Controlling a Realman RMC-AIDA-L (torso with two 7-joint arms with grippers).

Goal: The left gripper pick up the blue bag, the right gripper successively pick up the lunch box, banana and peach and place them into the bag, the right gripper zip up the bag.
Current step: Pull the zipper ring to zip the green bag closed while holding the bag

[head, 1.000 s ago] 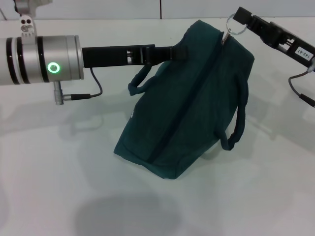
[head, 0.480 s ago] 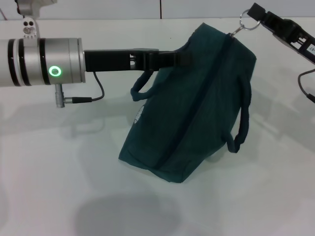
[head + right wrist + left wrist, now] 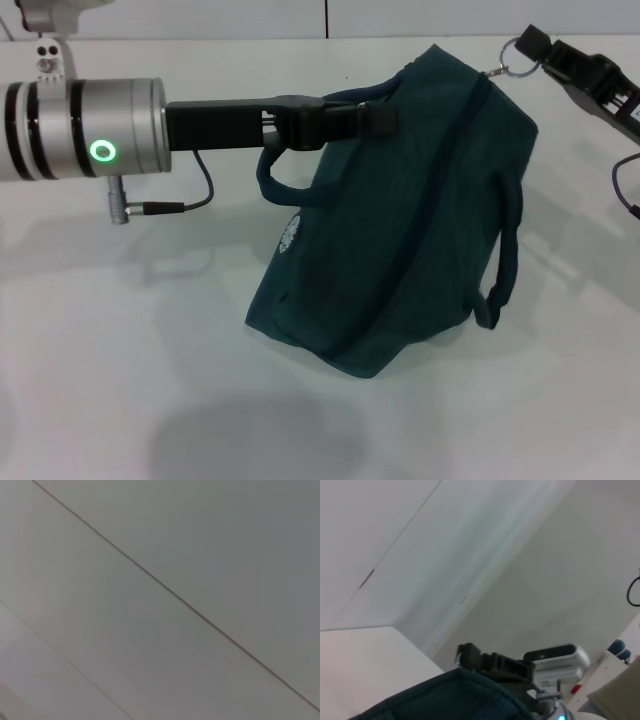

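Note:
The blue bag [image 3: 400, 230] stands tilted on the white table [image 3: 120, 350], its dark zipper line running from its top right corner down to its lower left. My left gripper [image 3: 375, 118] reaches in from the left and is shut on the bag's upper edge beside a handle loop [image 3: 275, 185]. My right gripper [image 3: 530, 45] is at the top right, shut on the metal zipper ring [image 3: 517, 68] at the bag's top corner. In the left wrist view the bag's fabric [image 3: 445, 700] fills the lower edge. The lunch box, banana and peach are out of view.
The second handle [image 3: 505, 265] hangs down the bag's right side. A cable [image 3: 180, 205] dangles under the left arm. Behind the table is a pale wall [image 3: 330, 15]. The right wrist view holds only plain pale surfaces.
Both grippers and the bag have shifted to the right. The zipper ring and right gripper moved right and slightly lower, and the bag's top has been drawn along with them.

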